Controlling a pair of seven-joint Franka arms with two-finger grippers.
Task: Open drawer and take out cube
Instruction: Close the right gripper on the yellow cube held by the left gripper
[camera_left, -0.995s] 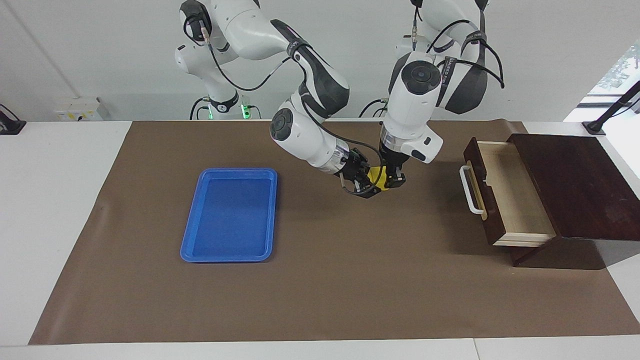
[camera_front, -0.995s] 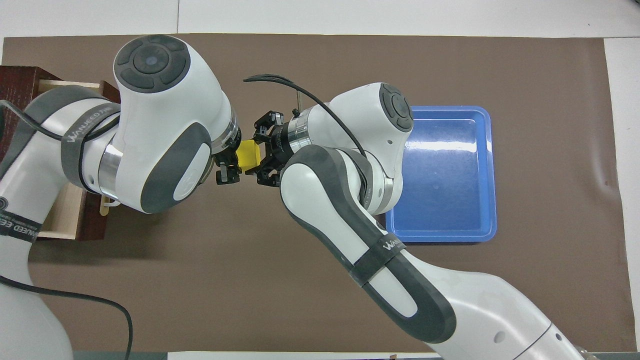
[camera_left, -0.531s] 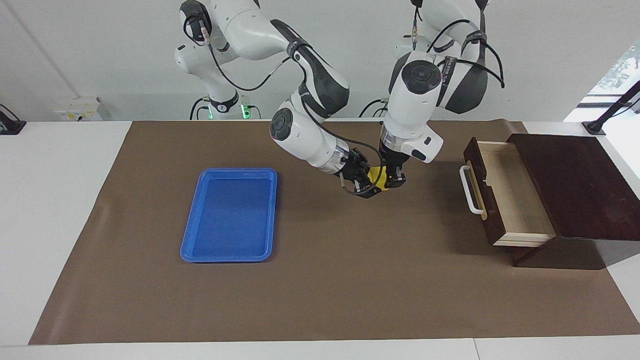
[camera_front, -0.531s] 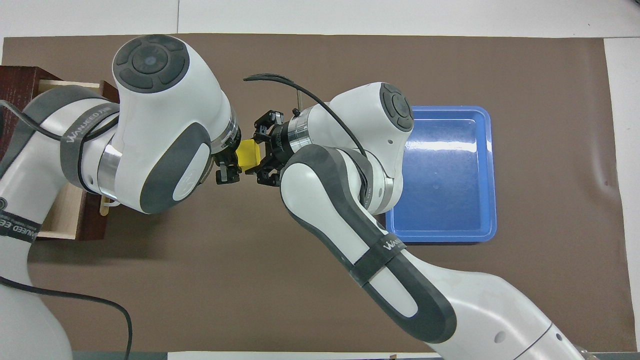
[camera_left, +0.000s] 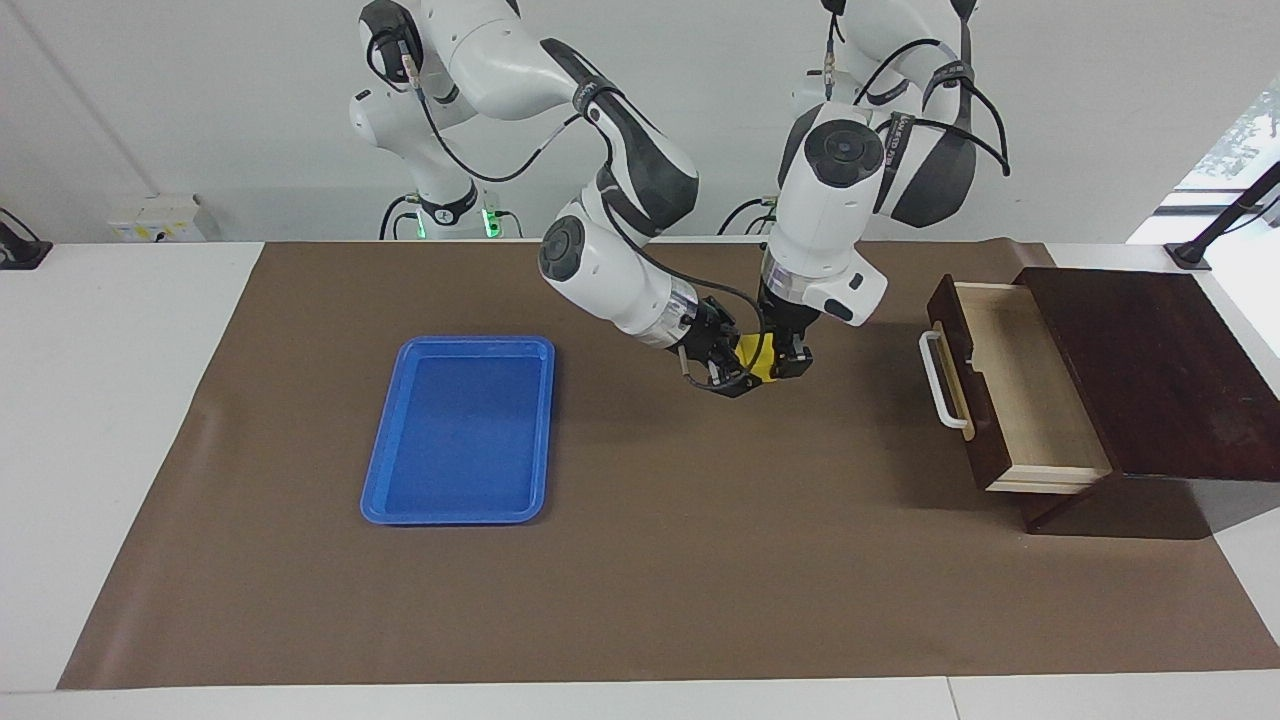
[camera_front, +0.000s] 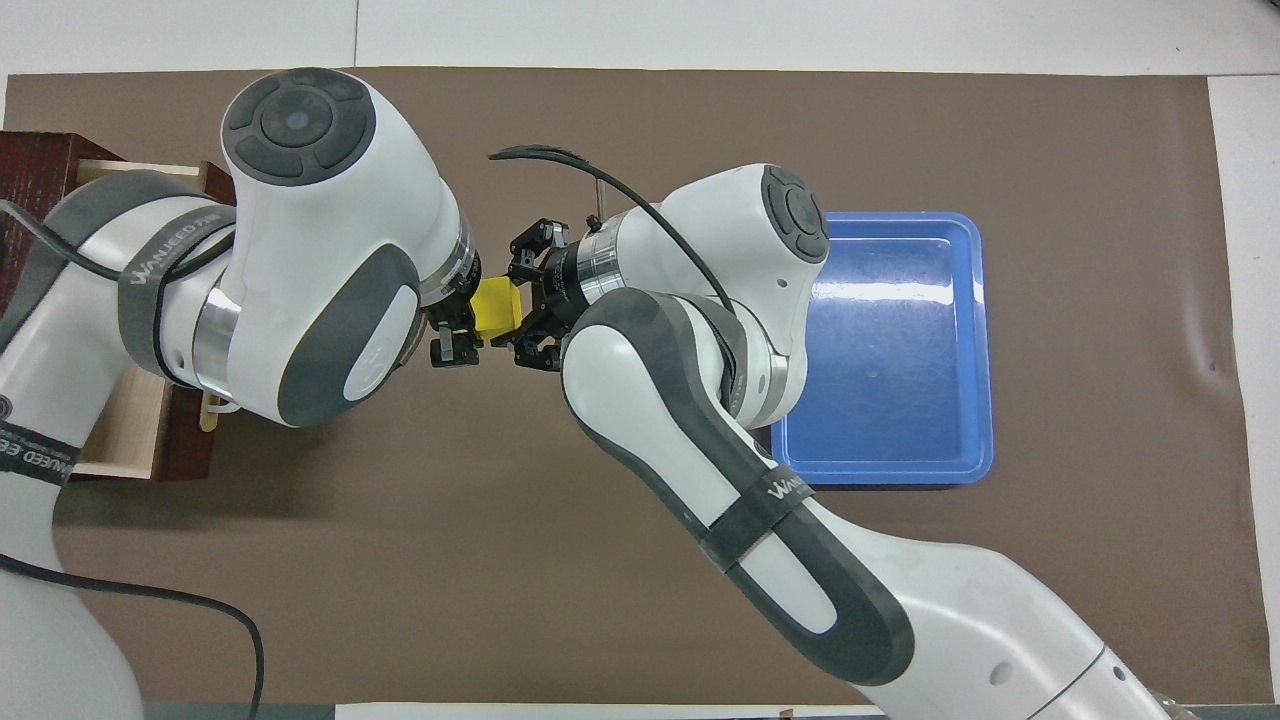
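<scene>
Watching the feed at the handover spot, and honestly almost nothing has changed over the last second. Both arms have stayed put and the yellow cube (camera_left: 756, 358) hasn't shifted between them. The left tool (camera_left: 790, 362) hangs straight down, opening to let go of the cube at its tips, in the air over the brown-covered table (camera_left: 650, 560). The right tool (camera_left: 728, 378) comes in tilted from the side and is pressed right up against the cube, but I can't tell whether it has actually clamped on or is just around it.

My read is that the hard part is done. The wooden drawer (camera_left: 1010, 380) sits pulled open, out toward the left arm's end of the table from the left tool, and no cube shows in its pale box. So this looks like a pass frozen mid-swap, with the left tool's release just starting.

Headcount:
- two arms, two tools
- one cube
- one drawer in one dark cabinet (camera_left: 1150, 370)
- one blue tray (camera_left: 455, 343), well apart from the right tool toward that arm's end, with nothing in it
</scene>
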